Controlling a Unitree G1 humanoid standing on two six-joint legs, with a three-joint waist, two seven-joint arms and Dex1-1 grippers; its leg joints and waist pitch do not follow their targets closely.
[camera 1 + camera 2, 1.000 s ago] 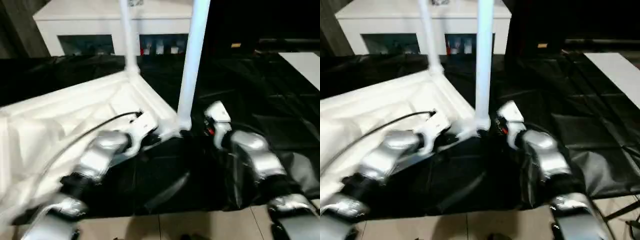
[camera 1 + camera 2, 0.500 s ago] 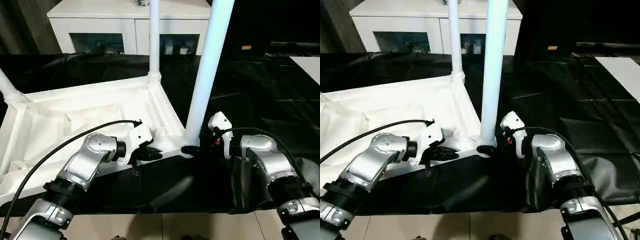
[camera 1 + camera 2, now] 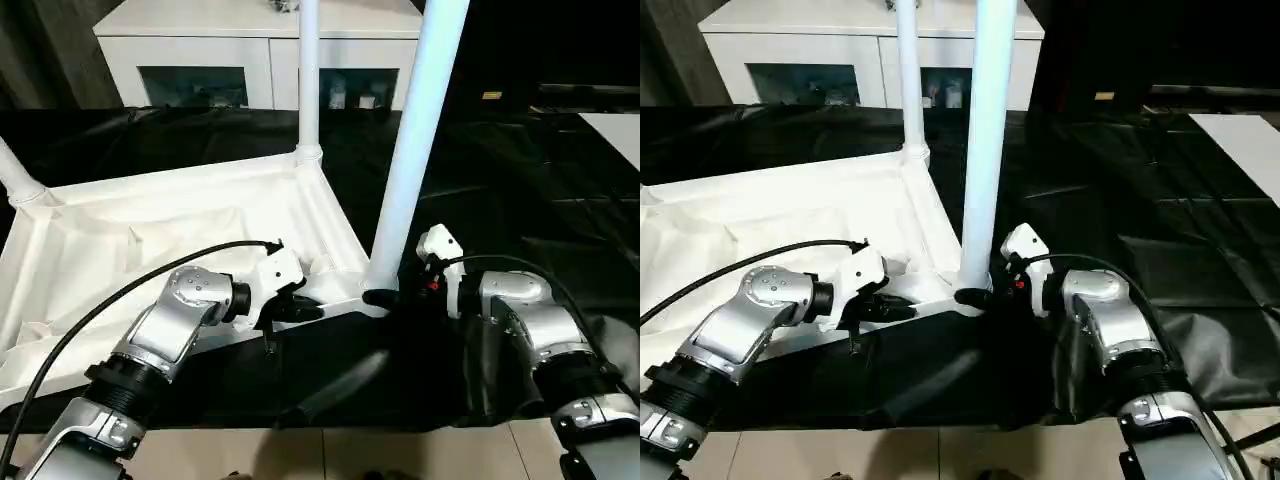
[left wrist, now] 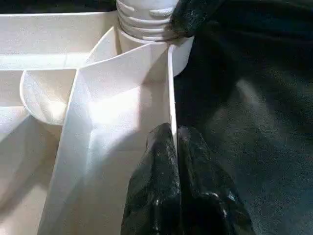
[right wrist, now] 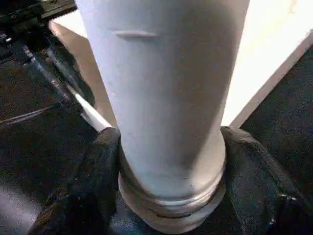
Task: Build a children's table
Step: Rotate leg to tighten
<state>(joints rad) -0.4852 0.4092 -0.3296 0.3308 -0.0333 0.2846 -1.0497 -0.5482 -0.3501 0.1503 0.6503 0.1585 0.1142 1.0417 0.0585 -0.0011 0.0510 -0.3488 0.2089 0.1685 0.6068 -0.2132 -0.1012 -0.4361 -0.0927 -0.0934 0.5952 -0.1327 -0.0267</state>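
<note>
The white tabletop [image 3: 150, 230] lies upside down on a black cloth, ribbed side up. Three white legs stand in its corner sockets: a near leg [image 3: 415, 150], a far leg [image 3: 308, 70] and one at the left edge [image 3: 18, 178]. My left gripper [image 3: 290, 308] is shut on the tabletop's thin near rim [image 4: 171, 98], its black fingertips [image 4: 161, 142] pinching the wall just short of the corner socket. My right gripper [image 3: 388, 297] is shut on the near leg's base [image 5: 171, 147], with one black finger [image 5: 98, 171] on each side of it, just above the threaded collar.
A white glass-doored cabinet [image 3: 200, 40] stands at the back. The black cloth [image 3: 520, 170] covers the work surface to the right, with folds near the front. Beige floor tiles [image 3: 300, 455] run along the front edge. A white panel [image 3: 615, 130] lies far right.
The head camera has shifted and steadied since a second ago. Both grippers keep their holds on the rim and the near leg; the cloth fold in front has shifted a little.
</note>
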